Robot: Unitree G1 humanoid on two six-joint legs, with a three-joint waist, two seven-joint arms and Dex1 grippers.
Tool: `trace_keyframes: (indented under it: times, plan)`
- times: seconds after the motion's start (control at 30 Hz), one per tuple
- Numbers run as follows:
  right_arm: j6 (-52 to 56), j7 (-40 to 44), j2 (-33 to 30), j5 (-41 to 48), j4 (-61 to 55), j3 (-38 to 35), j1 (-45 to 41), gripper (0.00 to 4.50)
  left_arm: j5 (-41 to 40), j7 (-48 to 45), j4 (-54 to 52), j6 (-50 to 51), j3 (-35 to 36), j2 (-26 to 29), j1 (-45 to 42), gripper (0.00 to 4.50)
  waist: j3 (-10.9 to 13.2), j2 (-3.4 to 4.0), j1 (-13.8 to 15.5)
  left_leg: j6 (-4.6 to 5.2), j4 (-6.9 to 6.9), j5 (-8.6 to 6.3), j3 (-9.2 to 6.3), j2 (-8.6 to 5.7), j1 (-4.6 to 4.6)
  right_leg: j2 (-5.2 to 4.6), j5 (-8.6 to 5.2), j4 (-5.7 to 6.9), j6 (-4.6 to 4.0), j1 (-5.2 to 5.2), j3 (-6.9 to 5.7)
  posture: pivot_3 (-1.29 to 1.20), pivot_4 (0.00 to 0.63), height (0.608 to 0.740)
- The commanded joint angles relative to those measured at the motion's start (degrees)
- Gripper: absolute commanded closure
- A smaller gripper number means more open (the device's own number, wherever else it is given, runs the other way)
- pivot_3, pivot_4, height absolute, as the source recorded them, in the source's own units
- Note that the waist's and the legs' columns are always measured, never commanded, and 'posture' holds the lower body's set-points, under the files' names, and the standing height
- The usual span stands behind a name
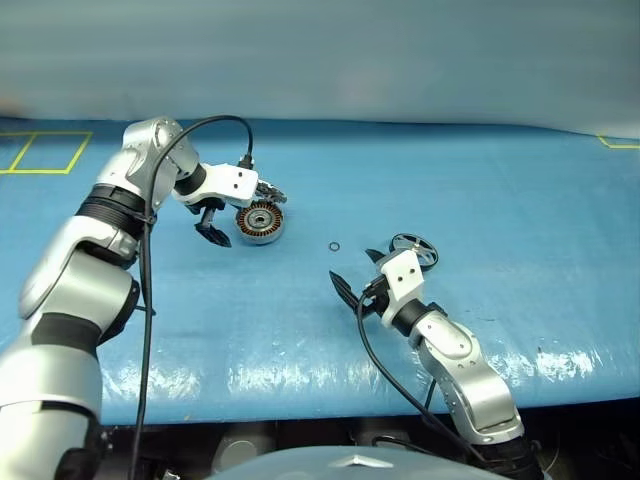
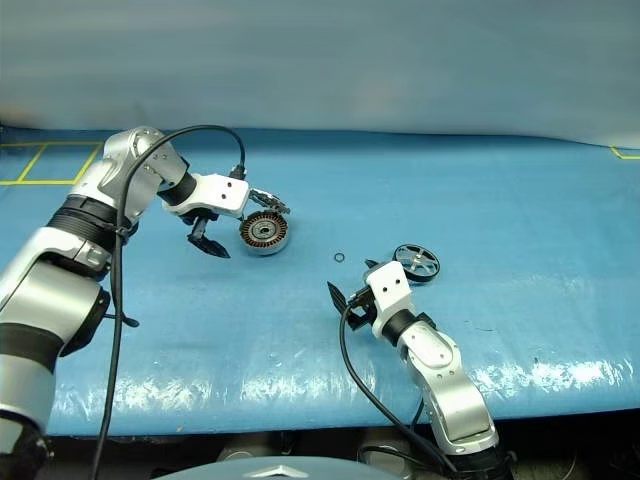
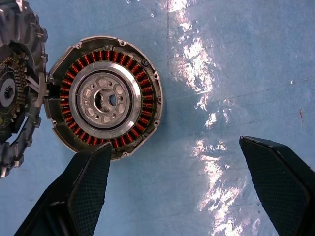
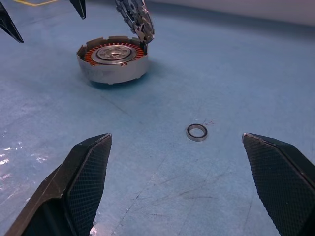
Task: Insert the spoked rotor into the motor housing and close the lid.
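Jaws wide and empty on both grippers, left gripper [image 1: 212, 232] beside motor housing [image 1: 260, 222], lid [image 4: 136, 18] apparently upright.

Silver motor housing [image 3: 106, 96] ringed with copper-orange windings — dark grey spoked rotor [image 2: 416, 262] — blue table [image 1: 480, 190].

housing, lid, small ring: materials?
Housing: looks like matte silver metal; copper-coloured windings, shiny steel-like hub.
Lid: grey metal, apparently cast; toothed edge, stands open.
Small ring: dark with a glossy rim, metal or rubber; cannot tell.
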Motion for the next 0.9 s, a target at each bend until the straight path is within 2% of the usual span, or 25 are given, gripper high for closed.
trace_keyframes:
  times: [0.03, 0.3, 0.6, 0.9]
  plan:
    - [-0.4, 0.9, -0.4, 0.5, -2.0, 0.1, -0.5, 0.03, 2.9, -0.8, 2.9, -1.7, -0.6, -1.0, -2.8, 0.00, 0.0, 0.00, -0.1, 0.00, 0.00, 0.00, 0.00, 0.00, 0.00, 0.00, 0.00, 0.01, 0.00, 0.00, 0.01, 0.00, 0.150, 0.740]
    - [0.3, 1.8, -0.9, 0.4, -2.6, 0.8, -0.7, 0.03, 5.8, -1.2, 6.2, -2.6, -0.6, -4.0, -4.2, 0.00, 0.0, -0.06, -0.1, 0.00, 0.04, 0.00, -0.06, 0.01, 0.00, 0.01, 0.00, 0.06, 0.01, -0.01, 0.01, 0.00, 0.150, 0.740]
    - [0.1, 1.2, -0.8, 0.6, -3.2, 0.6, -0.5, 0.03, 8.9, 3.7, 11.5, -4.6, -0.6, -8.1, -4.8, 0.00, 0.1, -0.13, -0.1, 0.01, 0.08, 0.01, -0.11, 0.00, 0.00, 0.01, 0.01, 0.11, 0.01, 0.00, 0.01, 0.00, 0.150, 0.740]
    - [-0.1, 0.2, 0.0, 0.2, -4.0, 0.3, 0.5, 0.03, 10.8, 6.0, 15.2, -6.1, -0.5, -9.9, -5.6, 0.00, 0.1, -0.16, -0.1, 0.00, 0.11, 0.01, -0.12, -0.01, 0.00, 0.01, 0.01, 0.14, 0.02, 0.00, 0.01, 0.00, 0.150, 0.740]
